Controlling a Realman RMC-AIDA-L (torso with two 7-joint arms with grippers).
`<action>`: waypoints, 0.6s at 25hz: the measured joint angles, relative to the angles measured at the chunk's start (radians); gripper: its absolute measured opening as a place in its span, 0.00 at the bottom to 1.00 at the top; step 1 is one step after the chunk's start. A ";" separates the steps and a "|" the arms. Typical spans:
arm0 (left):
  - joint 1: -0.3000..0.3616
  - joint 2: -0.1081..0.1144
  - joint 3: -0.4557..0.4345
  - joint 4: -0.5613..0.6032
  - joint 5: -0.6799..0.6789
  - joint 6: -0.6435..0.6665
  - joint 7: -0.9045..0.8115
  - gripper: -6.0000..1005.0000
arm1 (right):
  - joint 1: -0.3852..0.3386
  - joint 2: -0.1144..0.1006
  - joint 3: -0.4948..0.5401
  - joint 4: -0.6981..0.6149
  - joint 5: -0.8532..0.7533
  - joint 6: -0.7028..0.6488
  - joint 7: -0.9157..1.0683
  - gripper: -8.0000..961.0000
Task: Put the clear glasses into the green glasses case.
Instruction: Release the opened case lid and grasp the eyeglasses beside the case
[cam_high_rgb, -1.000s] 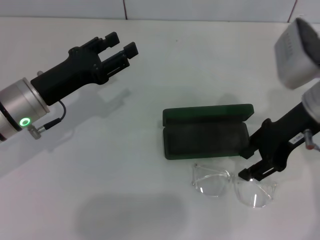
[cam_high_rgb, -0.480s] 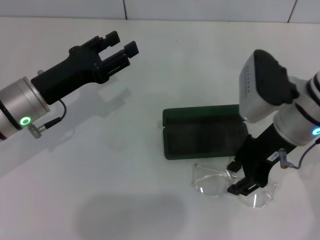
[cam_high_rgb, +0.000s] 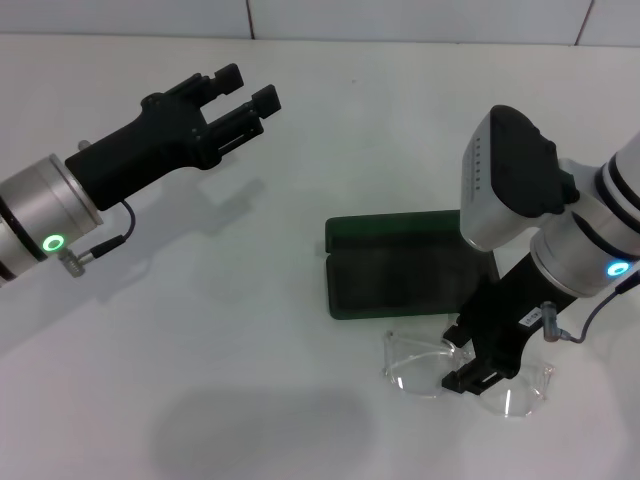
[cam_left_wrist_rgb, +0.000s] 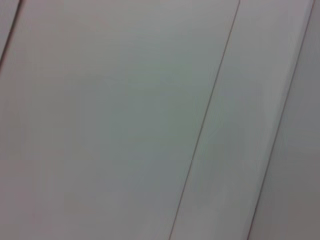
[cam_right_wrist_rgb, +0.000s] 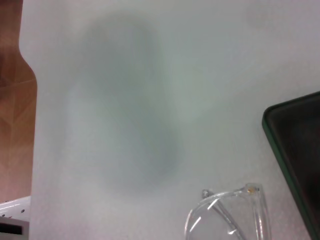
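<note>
Nearest to me, on the right side of the white table (cam_high_rgb: 250, 400), lie the clear glasses (cam_high_rgb: 420, 366), see-through plastic ones with two round lenses and thin see-through arms, flat on the table just in front of the case. My right gripper (cam_high_rgb: 466, 362) is down over the middle of them, about where the two lenses join, with its black fingers on either side of that part. I cannot tell if the fingers have closed on the plastic or are only around it, and nothing looks lifted yet. The right wrist view shows one lens and a corner of the case, not my fingers. Just behind the glasses is the green glasses case (cam_high_rgb: 400, 280), a dark green hard box with round corners, lying open with its dark inside facing up and its lid standing up behind it. Here is my worry: the plastic is smooth and thin, so a small pinch in the middle could slip, or the glasses could tip to one side and fall. They look about as wide as the case, so if I bring them in crooked, an end may catch on the rim. Far off on the left, my left gripper (cam_high_rgb: 244, 89) hangs above the table with its fingers apart, holding nothing.
</note>
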 joint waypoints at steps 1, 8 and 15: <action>-0.001 0.000 0.000 0.000 0.002 0.000 0.000 0.68 | 0.000 0.000 -0.002 0.001 0.000 0.000 0.003 0.50; 0.002 0.000 0.000 0.002 0.011 0.004 0.002 0.68 | 0.002 0.000 -0.008 0.002 -0.004 0.002 0.023 0.49; 0.005 -0.003 0.000 0.004 0.012 0.008 0.014 0.68 | 0.003 -0.003 -0.005 -0.001 -0.009 0.002 0.032 0.47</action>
